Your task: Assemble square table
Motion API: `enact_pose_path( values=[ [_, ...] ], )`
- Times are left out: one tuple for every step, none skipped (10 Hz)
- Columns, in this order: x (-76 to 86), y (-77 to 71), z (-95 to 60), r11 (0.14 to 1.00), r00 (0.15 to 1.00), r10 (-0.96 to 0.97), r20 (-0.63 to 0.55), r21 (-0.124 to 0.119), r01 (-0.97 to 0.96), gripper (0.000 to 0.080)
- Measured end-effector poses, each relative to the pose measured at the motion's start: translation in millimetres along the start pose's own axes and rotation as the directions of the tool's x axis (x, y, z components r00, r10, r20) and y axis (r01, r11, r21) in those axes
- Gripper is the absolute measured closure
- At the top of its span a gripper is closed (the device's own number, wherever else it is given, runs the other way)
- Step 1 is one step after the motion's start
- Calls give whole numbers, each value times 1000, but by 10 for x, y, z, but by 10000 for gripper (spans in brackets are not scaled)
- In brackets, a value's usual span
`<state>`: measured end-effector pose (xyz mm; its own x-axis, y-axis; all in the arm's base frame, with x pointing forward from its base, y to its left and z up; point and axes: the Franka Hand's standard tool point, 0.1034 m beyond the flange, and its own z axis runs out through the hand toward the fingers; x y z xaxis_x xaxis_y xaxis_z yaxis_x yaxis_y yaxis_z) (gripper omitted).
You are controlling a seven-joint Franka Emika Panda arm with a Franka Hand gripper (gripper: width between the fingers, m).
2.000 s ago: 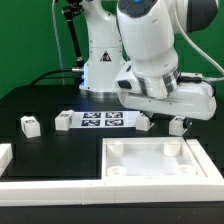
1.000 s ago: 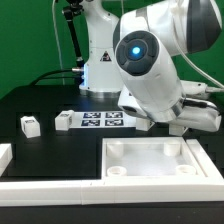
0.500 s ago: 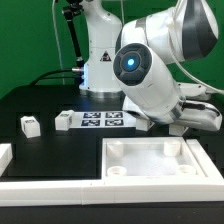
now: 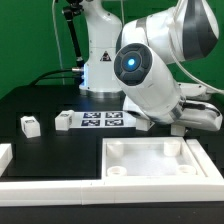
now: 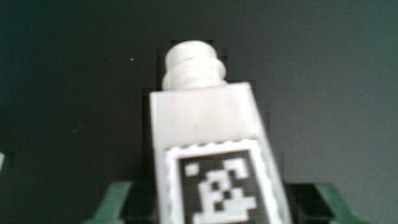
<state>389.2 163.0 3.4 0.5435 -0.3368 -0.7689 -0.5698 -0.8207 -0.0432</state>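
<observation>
In the wrist view my gripper [image 5: 217, 205] is closing on a white block leg [image 5: 210, 120]. Its black-white tag faces the camera and its threaded peg points away from the jaws, over the dark table. A green finger [image 5: 121, 200] shows on each side of the leg. In the exterior view the tilted arm hides most of the gripper [image 4: 181, 127], which hangs just behind the far right edge of the square tabletop [image 4: 112, 150]. The tabletop lies with its raised rim and corner sockets up. Two loose legs [image 4: 29, 125] [image 4: 63, 121] stand at the exterior view's left.
The marker board [image 4: 102, 121] lies behind the tabletop, with another small white part [image 4: 143, 122] at its right end. White border rails run along the front [image 4: 100, 190] and the exterior view's left [image 4: 5, 153]. The robot base [image 4: 100, 70] stands at the back.
The wrist has rotated and the arm has tilted over, so its round joint now faces the camera. The gripper has stayed behind the tabletop's right edge. The arm has not visibly moved in the last half second.
</observation>
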Motion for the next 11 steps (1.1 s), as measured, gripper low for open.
enact_pose_path(
  values=[
    [0,0,0,1000,1000,0,0,0,0,511],
    [0,0,0,1000,1000,0,0,0,0,511],
    [0,0,0,1000,1000,0,0,0,0,511],
    [0,0,0,1000,1000,0,0,0,0,511],
    [0,0,0,1000,1000,0,0,0,0,511],
    [-29,36,-86,1000,1000,-8,16,-14,9,511],
    [-82,109,-453,999,999,-30,15,-36,30,511],
    [-107,162,-732,998,998,-55,-24,-43,54,509],
    [-203,235,-980,993,995,-92,-41,-82,89,509],
    [-333,242,-1209,990,992,-112,-50,-94,107,509],
    [-334,184,-1234,990,988,-116,-99,-89,108,509]
  ],
)
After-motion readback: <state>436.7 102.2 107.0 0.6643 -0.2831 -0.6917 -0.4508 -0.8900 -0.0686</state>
